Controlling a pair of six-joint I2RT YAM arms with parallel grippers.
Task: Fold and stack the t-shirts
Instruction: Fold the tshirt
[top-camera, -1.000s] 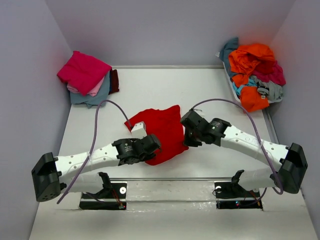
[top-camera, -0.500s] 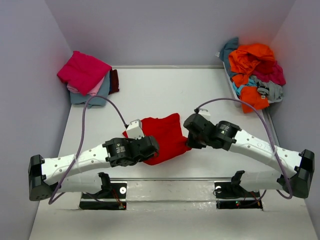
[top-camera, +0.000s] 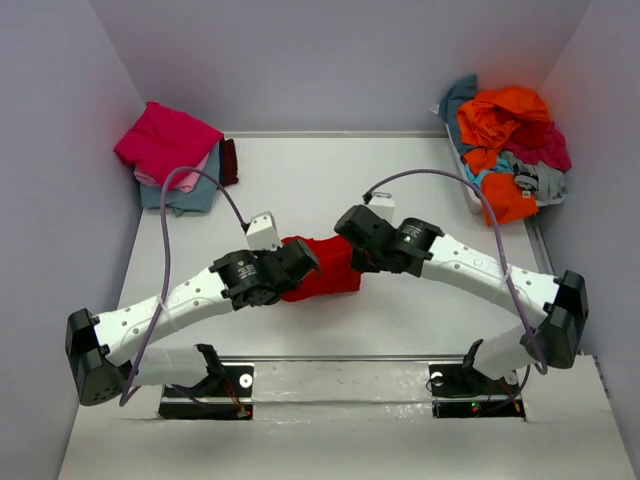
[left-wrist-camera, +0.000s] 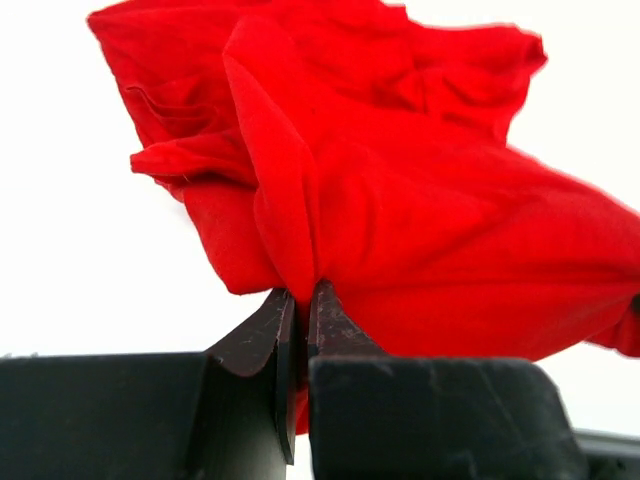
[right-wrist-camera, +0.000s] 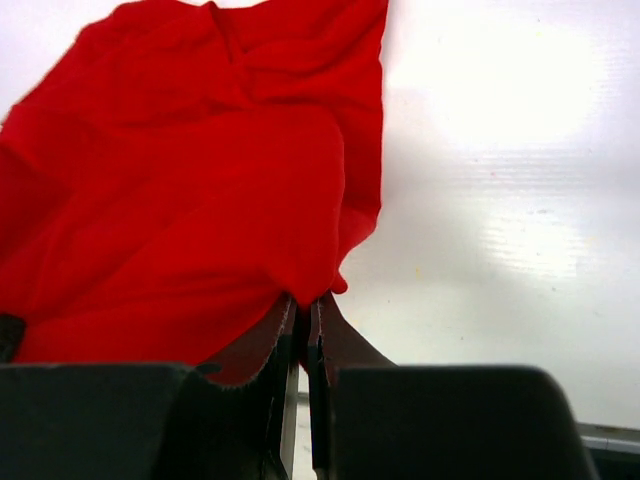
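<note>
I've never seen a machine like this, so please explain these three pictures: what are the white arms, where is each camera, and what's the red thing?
These are two white robot arms bolted at the near edge of a table. The wide picture looks down from above and behind them; the two close-ups come from a camera on each wrist, looking along its black fingers. The left claw and the right claw are each pinched shut on an edge of one red t-shirt, bunched between them mid-table. At the back left lies a neat stack of folded shirts, magenta on top. At the back right sits a jumbled heap of unfolded shirts, mostly orange.
</note>
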